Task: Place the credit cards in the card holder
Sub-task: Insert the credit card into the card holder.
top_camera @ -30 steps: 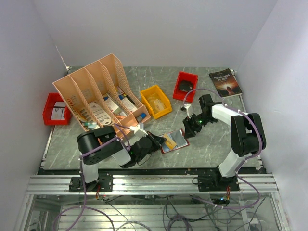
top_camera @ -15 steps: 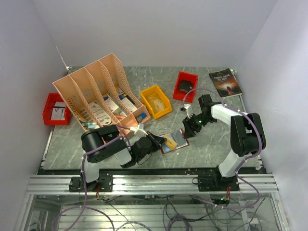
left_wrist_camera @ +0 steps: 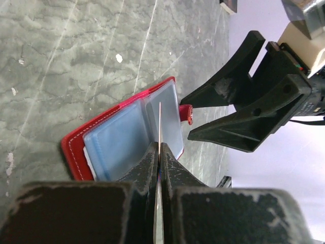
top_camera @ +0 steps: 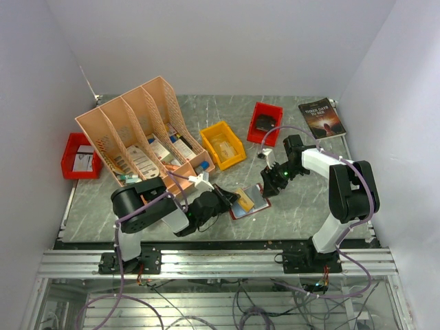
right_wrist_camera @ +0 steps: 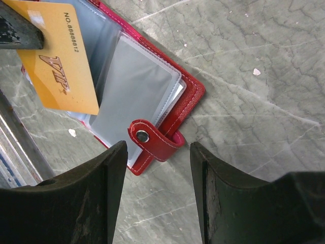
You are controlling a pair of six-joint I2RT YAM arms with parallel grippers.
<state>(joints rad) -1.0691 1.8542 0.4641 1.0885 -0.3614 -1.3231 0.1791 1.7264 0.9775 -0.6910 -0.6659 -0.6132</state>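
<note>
- Card holder [right_wrist_camera: 142,86]: red, lying open on the table [right_wrist_camera: 264,76].
- Left pincer [left_wrist_camera: 159,152]: clenched on orange-yellow credit card [right_wrist_camera: 58,61], edge over the pockets [left_wrist_camera: 119,145].
- Right pincer [right_wrist_camera: 157,151]: released, astride snap strap [right_wrist_camera: 152,140].

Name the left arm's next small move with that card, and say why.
Probably ease the orange-yellow card toward the mouth of a clear pocket in the open card holder. The left gripper is shut on the card, which hangs over the pockets but does not look tucked into any. The right gripper stands open by the snap tab.
</note>
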